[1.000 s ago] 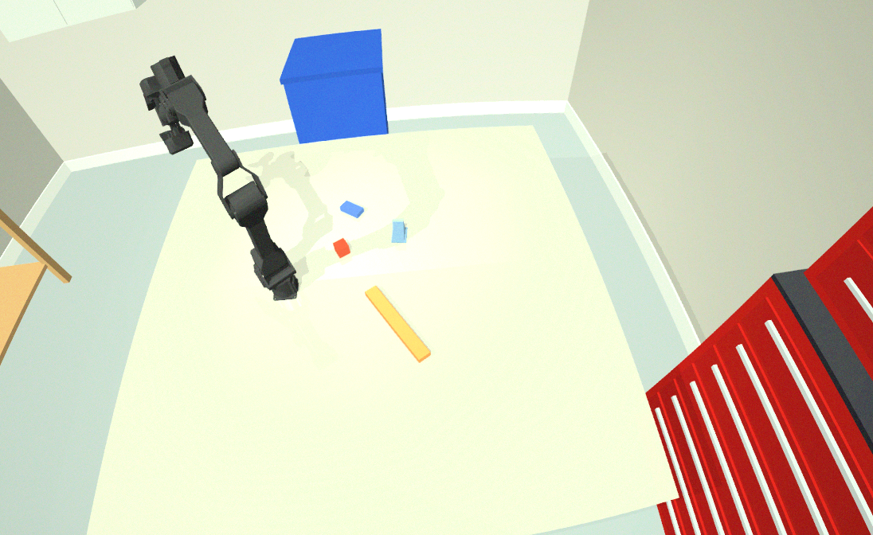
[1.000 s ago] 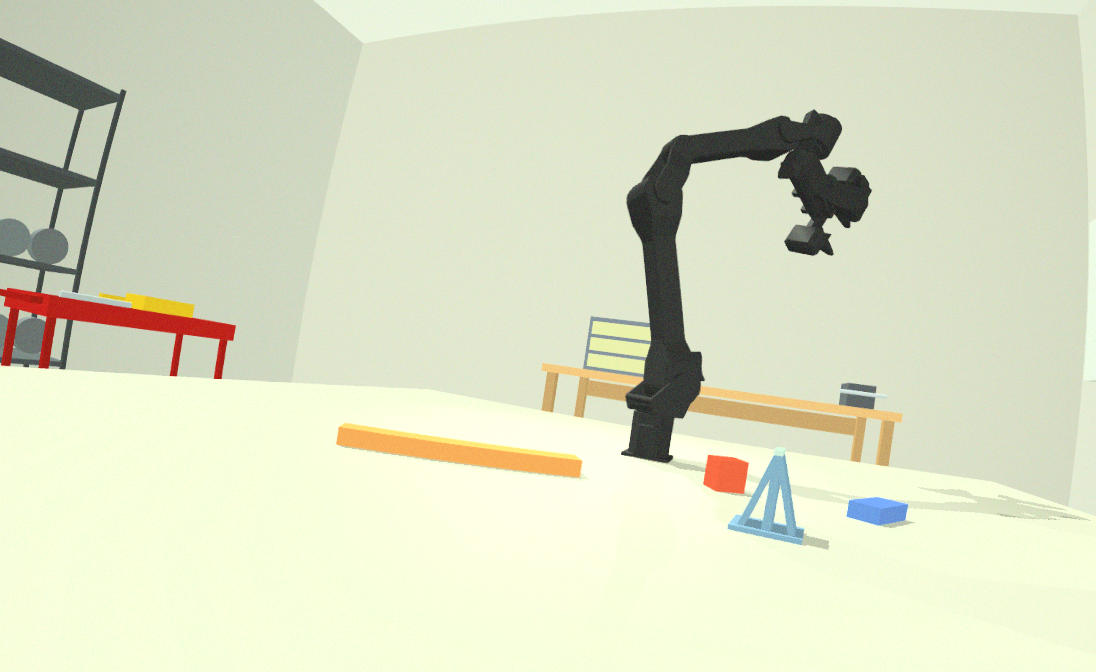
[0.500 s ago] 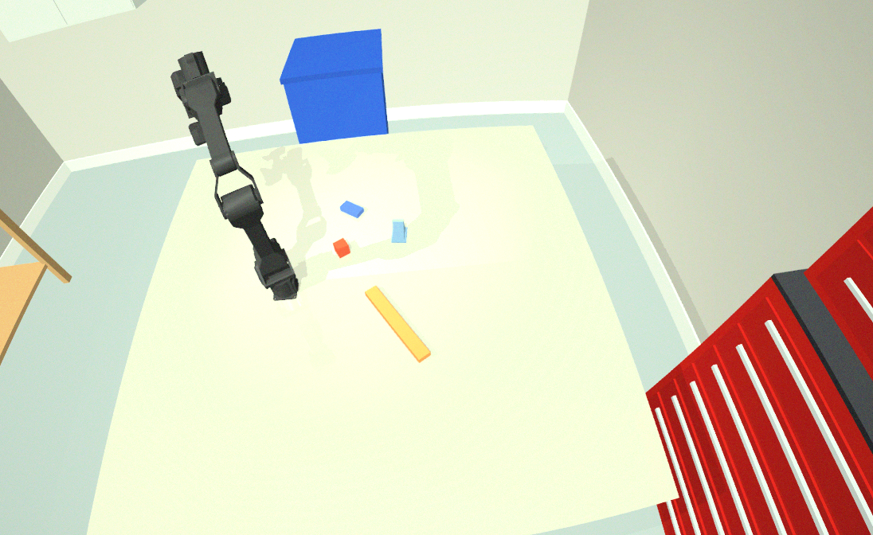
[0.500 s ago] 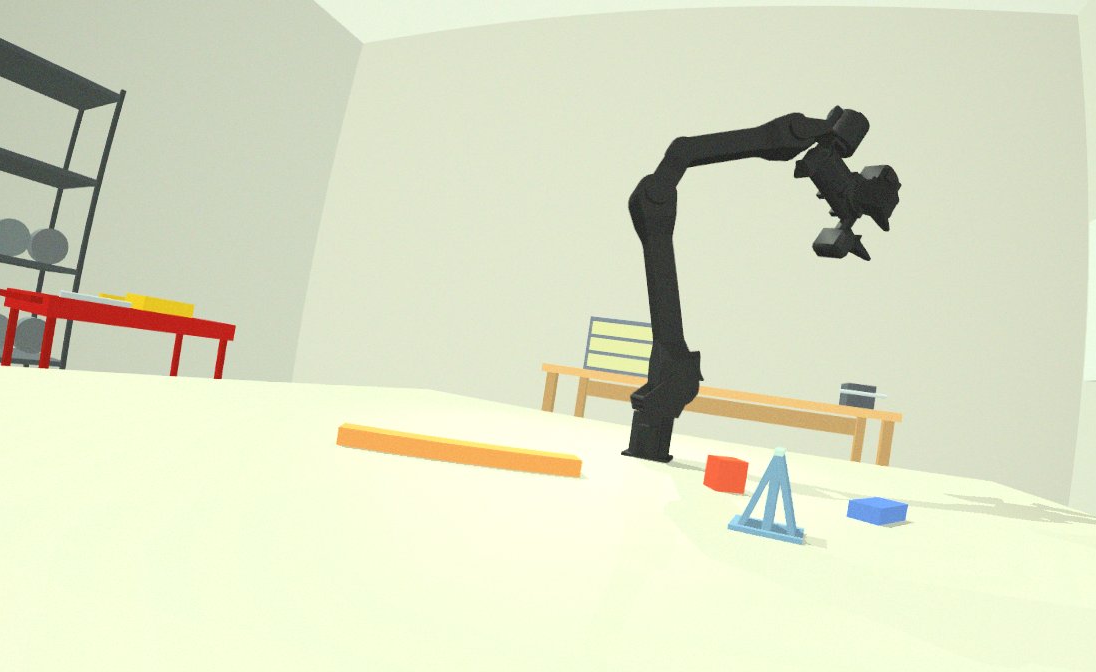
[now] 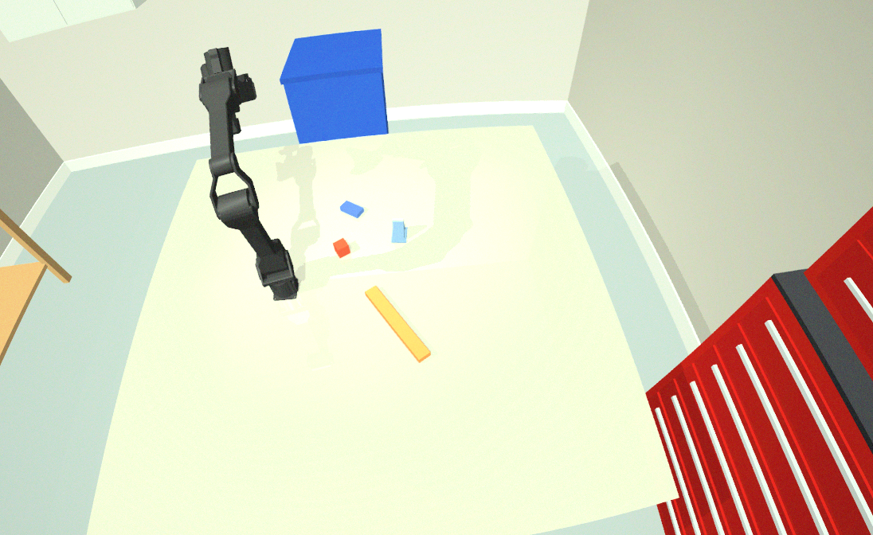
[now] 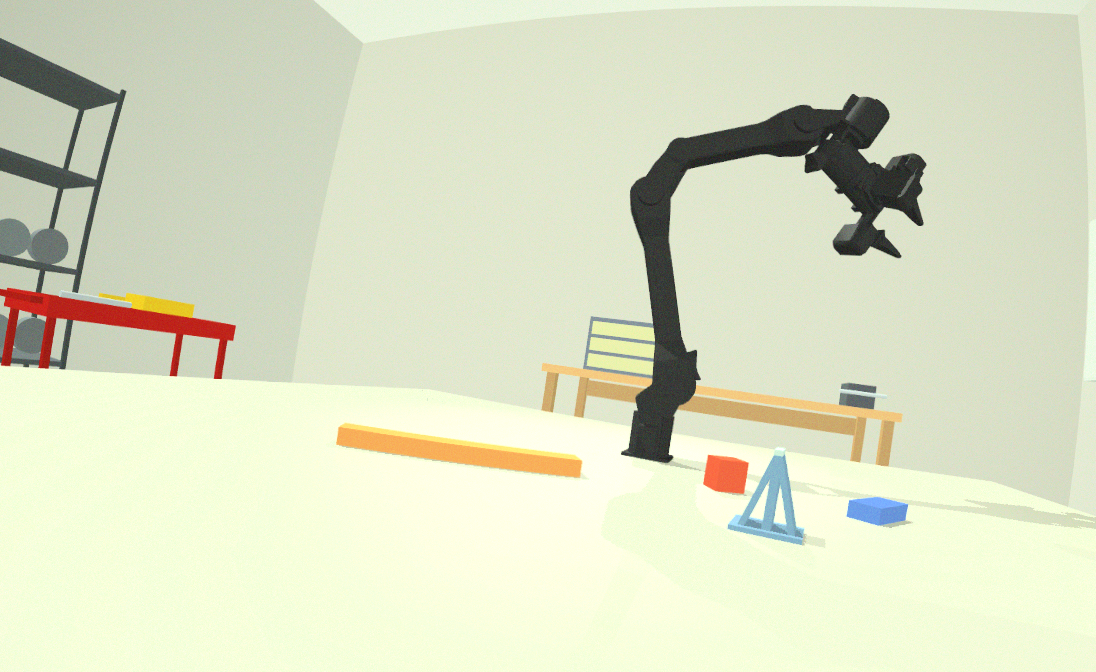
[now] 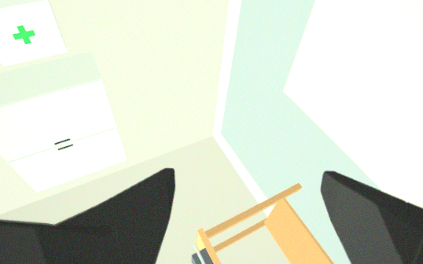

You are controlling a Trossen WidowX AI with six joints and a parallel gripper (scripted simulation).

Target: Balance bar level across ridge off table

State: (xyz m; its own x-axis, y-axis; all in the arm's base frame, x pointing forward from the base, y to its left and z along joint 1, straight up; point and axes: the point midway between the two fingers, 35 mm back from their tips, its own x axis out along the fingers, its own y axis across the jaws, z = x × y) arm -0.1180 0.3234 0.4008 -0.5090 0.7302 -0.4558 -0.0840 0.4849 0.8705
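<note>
Bar (image 5: 397, 323): orange, lying flat on the table (image 5: 293, 431); in the top view the long axis runs diagonally from upper left to lower right, near end pointing toward the red cabinet (image 5: 792, 398).
Ridge (image 6: 770, 500): pale blue triangular stand, upright, well apart from the bar.
Other blocks: red cube (image 6: 724, 472) and blue block (image 6: 876, 510) near the ridge.
Gripper (image 6: 895, 229): raised high above the table, fingers spread apart, nothing between them.

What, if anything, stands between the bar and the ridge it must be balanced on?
Nothing visible does. The bar lies flat on the table; the ridge stands apart from it. The red cube sits off to the side, and the open gripper hangs high, empty.
</note>
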